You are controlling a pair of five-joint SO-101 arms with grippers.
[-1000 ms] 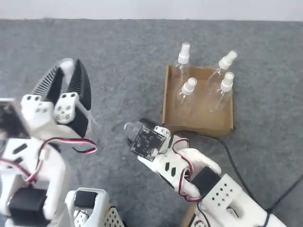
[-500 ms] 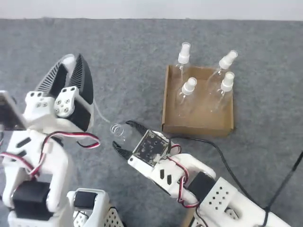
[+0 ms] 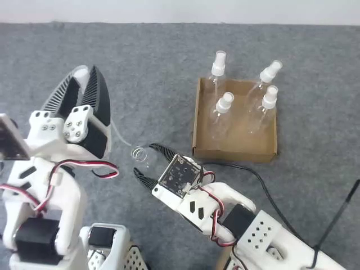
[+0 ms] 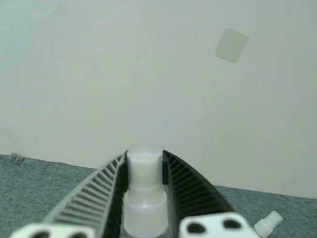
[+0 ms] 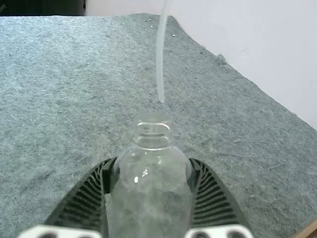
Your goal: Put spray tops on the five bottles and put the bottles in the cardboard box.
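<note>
Grey, carpet-like fabric covers the worktop [image 3: 157, 62], and a plain white wall runs along its far edge. One cardboard box [image 3: 236, 152] sits open on the worktop, toward the right of the high view. Four clear bottles [image 3: 220, 115] stand inside it in two rows of two, each fitted with a white spray head [image 3: 218, 61].

One fifth bottle [image 5: 150, 183], clear and with no cap, is outside the box, near its front left corner. The right end effector [image 3: 144, 159] grips it. The black ribbed jaws are spread about as wide as the bottle and press against both of its sides, with the open neck pointing out past the fingertips.

One loose spray top [image 4: 144, 198], white, is clamped in the left end effector [image 3: 84, 74]. That end effector is raised at the left of the high view, and its jaws are almost closed on the cap's narrow upper part. A thin, pale dip tube [image 5: 160, 49] runs from this spray top toward the fifth bottle. The tube's free end lies right by the bottle's open neck. Whether the tip has entered the opening cannot be told.
</note>
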